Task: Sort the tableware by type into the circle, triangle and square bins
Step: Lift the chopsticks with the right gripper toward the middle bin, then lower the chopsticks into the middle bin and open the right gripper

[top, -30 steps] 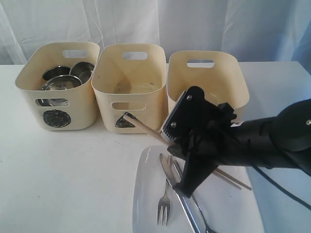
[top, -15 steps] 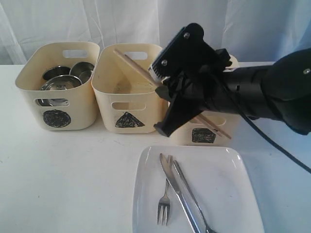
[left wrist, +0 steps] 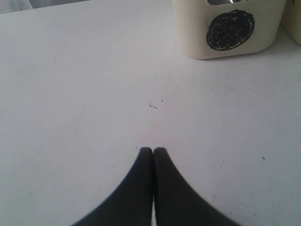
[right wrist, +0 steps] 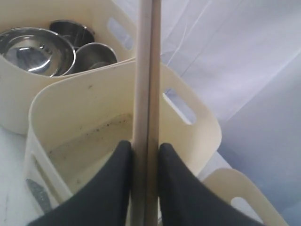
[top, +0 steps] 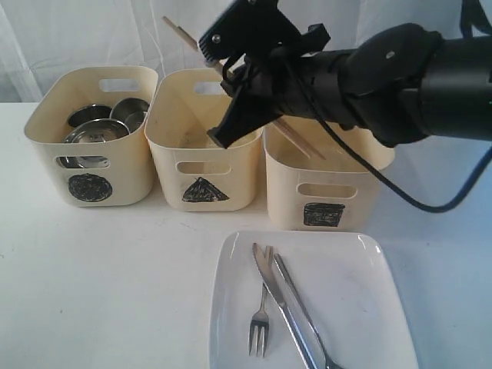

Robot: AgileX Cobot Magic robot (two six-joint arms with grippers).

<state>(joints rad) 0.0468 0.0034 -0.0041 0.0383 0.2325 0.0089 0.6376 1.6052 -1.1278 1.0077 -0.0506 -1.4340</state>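
Over the triangle bin (top: 165, 146), your right gripper (right wrist: 145, 151) is hanging up in the air, its jaws pinching the pair of wooden chopsticks (top: 178, 31) between them. The sticks are lying side by side and tilting. Their upper end is pointing toward the curtain (top: 77, 34) and their lower end is reaching over the square bin (top: 284, 192). As far as I can tell they aren't touching either bin.

The circle bin (top: 46, 146), at the left end of the row, is holding the steel bowls (top: 96, 131) and steel mugs (top: 132, 110).

Down in front, the white rounded-square plate (top: 361, 300) is sitting on the tabletop (top: 115, 269) and carrying the fork (top: 261, 319), knife (top: 265, 273) and spoon (top: 307, 321). The knife and spoon are lying close alongside each other, with the fork just left of them.

Your left gripper (left wrist: 153, 150) is hovering low over bare tabletop, jaws pressed fully together and gripping nothing. The circle bin's front is sitting a little way ahead of it.
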